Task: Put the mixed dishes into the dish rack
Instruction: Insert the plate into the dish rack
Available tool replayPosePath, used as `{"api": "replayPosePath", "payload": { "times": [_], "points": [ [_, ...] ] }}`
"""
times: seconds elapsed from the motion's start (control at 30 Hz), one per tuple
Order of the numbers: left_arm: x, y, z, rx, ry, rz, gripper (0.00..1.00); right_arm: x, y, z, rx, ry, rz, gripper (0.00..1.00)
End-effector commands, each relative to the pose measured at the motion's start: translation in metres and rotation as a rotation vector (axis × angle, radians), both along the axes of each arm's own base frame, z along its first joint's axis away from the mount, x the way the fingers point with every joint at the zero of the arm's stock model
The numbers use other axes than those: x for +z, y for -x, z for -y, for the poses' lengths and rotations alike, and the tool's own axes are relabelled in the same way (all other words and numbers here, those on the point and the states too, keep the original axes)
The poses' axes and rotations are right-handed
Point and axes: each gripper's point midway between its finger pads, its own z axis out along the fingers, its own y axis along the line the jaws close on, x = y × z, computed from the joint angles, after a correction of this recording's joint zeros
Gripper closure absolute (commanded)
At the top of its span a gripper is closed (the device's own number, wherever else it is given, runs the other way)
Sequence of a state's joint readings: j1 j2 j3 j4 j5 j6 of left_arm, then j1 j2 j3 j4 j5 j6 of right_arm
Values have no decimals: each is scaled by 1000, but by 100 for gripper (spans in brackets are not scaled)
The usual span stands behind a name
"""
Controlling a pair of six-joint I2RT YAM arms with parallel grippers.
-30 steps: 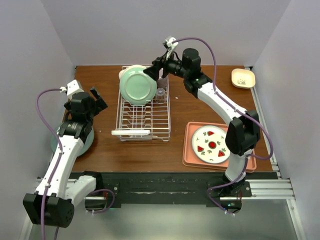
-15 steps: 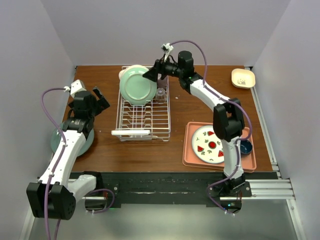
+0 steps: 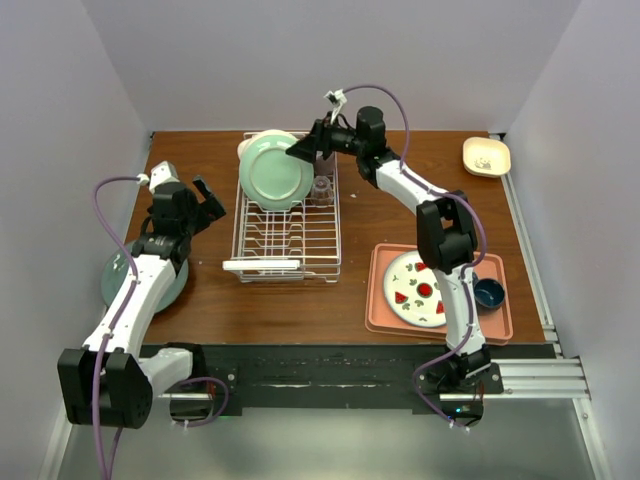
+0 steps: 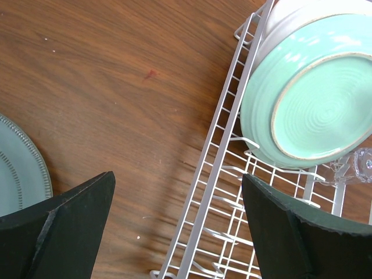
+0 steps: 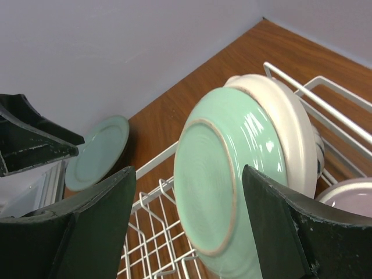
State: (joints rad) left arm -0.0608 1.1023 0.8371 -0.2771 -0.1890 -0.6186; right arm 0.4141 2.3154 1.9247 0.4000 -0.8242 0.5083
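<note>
Upright plates (image 3: 277, 172) crowded the far end of the dish rack (image 3: 290, 235), its near prongs standing free, while bare tabletop (image 3: 355, 215) lay open between rack and salmon tray (image 3: 374, 300).

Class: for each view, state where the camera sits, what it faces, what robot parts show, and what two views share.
Top external: above, behind the bases, facing down at the table; both arms.
Left wrist: on left arm, facing down at dish rack; left pincer.
Right wrist: on right arm, facing green plate; right pincer.
Both wrist views share that plate.
</note>
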Motion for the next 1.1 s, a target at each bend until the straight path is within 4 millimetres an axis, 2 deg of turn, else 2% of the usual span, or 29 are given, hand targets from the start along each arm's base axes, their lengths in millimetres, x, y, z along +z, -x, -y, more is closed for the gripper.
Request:
{"api": "replayPosePath", "payload": {
  "times": [0.0, 0.17, 0.4, 0.6, 1.07],
  "points": [
    [13, -8, 0, 5, 23, 64, 5, 45, -6, -1, -33, -48, 139, 22],
    [11, -8, 2, 1, 27, 61, 5, 33, -21, -1, -76, -15, 143, 22],
    [10, -8, 2, -3, 28, 59, 5, 5, -36, -1, -107, 24, 137, 22],
    [10, -9, 3, -6, 28, 59, 5, -7, -39, -3, -99, 37, 137, 22],
    [6, -8, 4, -12, 29, 55, 5, -7, -7, -9, 48, 21, 135, 25]
  ]
}}
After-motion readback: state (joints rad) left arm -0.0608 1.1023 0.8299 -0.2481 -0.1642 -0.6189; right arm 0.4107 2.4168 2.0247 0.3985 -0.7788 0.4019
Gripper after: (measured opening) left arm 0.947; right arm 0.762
